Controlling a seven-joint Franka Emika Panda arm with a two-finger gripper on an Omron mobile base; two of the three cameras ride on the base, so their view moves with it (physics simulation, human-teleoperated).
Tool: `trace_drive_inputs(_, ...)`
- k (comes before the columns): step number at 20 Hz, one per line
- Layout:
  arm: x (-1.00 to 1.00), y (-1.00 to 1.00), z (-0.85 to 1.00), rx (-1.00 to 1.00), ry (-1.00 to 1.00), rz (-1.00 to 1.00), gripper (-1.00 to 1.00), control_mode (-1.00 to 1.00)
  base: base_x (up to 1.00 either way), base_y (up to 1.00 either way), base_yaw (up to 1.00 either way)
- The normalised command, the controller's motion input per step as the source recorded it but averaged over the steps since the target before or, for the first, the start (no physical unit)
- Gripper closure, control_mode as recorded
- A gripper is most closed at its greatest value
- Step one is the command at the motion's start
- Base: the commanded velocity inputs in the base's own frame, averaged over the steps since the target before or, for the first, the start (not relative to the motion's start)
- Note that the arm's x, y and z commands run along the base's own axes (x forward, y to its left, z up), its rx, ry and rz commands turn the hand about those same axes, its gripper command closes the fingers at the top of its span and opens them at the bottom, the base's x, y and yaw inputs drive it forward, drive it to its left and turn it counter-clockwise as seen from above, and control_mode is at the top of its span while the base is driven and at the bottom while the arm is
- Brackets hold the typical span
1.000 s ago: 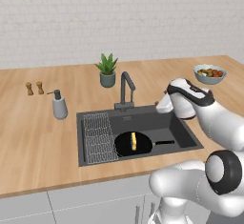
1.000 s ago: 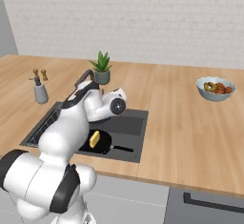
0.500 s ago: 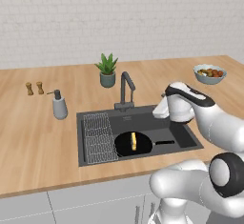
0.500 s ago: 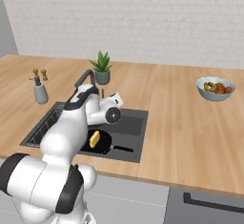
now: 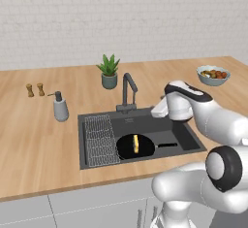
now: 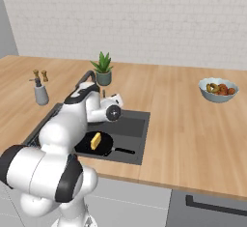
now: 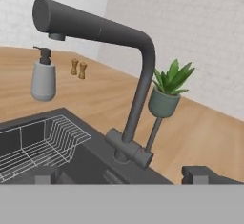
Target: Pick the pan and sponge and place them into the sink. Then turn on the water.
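Pan (image 5: pixel 134 147) is sitting in the sink (image 5: pixel 189 142), black, short handle pointing right, with the sponge (image 5: pixel 136 143) standing on edge on it, yellow side showing. Wire rack (image 5: pixel 100 139) is lying just left of the pan. Gripper (image 7: pixel 124 174) is hovering by the faucet (image 5: pixel 128 92) base, jaws spread wide, gripping nothing. Hand view is showing the faucet's lever and spout close up, potted plant (image 7: pixel 167 93) behind, soap dispenser (image 7: pixel 44 79) and shakers (image 7: pixel 78 69) further left. Fruit bowl (image 6: pixel 218 90) is standing well apart on the counter (image 6: pixel 193 129).

White brick wall (image 5: pixel 121 18), wooden counter (image 5: pixel 38 139)
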Motion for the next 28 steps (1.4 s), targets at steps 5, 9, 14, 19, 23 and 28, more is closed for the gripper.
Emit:
trace_drive_inputs(5,0.21,0.0,0.0,0.04,0.0,0.0,-1.0,-1.0,0.0,0.0,0.0)
trace_drive_inputs(9,0.32,0.0,0.0,0.04,0.0,0.0,-1.0,-1.0,0.0,0.0,0.0)
trace_drive_inputs(14,0.34,0.0,-0.06,0.01,0.0,0.0,-1.0,-1.0,0.0,0.0,0.0)
trace_drive_inputs(19,0.31,0.02,-0.13,0.0,0.0,0.0,-1.0,-1.0,0.0,0.0,0.0)
trace_drive_inputs(23,0.29,0.09,-0.18,0.0,0.0,0.0,-1.0,-1.0,0.0,0.0,0.0)
trace_drive_inputs(28,0.16,0.18,-0.15,0.0,0.0,0.0,-1.0,-1.0,0.0,0.0,0.0)
